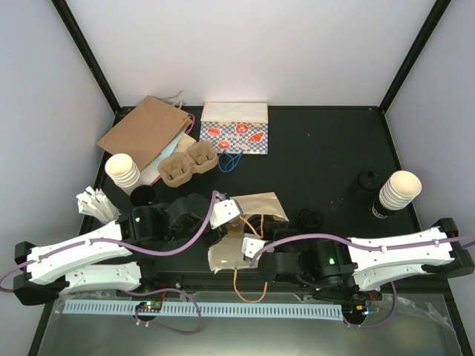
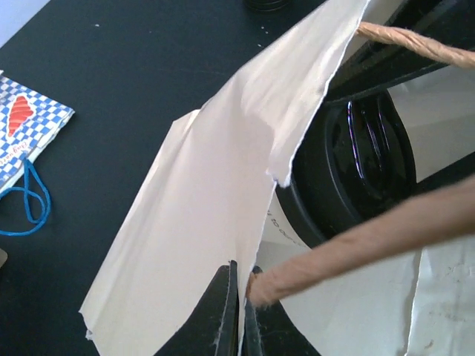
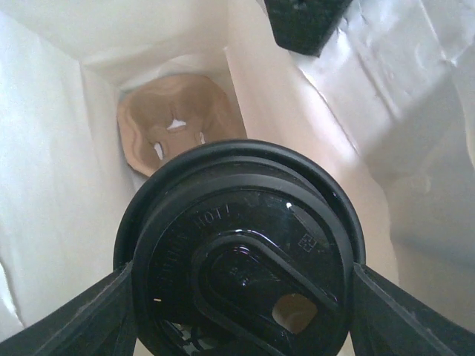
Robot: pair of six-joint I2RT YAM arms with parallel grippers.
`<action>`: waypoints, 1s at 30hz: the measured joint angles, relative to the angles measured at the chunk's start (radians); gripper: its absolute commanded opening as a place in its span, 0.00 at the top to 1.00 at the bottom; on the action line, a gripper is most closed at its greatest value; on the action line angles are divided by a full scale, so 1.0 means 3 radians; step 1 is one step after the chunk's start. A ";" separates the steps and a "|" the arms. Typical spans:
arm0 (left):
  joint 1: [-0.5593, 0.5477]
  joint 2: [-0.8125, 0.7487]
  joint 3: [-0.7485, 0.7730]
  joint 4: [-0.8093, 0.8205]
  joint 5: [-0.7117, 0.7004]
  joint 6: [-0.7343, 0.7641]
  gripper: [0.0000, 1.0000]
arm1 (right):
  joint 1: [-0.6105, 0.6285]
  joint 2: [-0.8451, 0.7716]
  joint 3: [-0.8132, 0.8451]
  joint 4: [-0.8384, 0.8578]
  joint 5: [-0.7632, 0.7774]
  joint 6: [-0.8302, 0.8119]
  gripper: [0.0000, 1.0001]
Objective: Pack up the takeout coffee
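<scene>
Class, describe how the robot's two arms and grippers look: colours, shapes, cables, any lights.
The left arm and right arm have long white shells, black joints, a purple cable looping along each, and a green light near the wrist. The left gripper and right gripper have black fingers.

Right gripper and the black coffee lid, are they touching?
Touching. The right wrist view shows the right gripper pressing its fingers against both sides of the black lid.
</scene>
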 measured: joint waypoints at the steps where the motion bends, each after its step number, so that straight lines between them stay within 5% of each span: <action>1: -0.0013 0.0014 0.0000 0.0000 -0.0003 -0.0027 0.98 | 0.0008 -0.0004 0.0000 -0.0038 0.0045 0.0031 0.47; 15: -0.0198 0.0156 0.0011 0.0028 -0.0005 -0.0488 0.99 | 0.0263 0.0089 -0.0006 -0.0476 -0.0441 0.0371 0.50; 30: -0.0282 0.0018 -0.0095 0.0076 0.0045 -0.0645 0.98 | 0.0278 0.0097 -0.0080 -0.0090 -0.0247 0.0081 0.50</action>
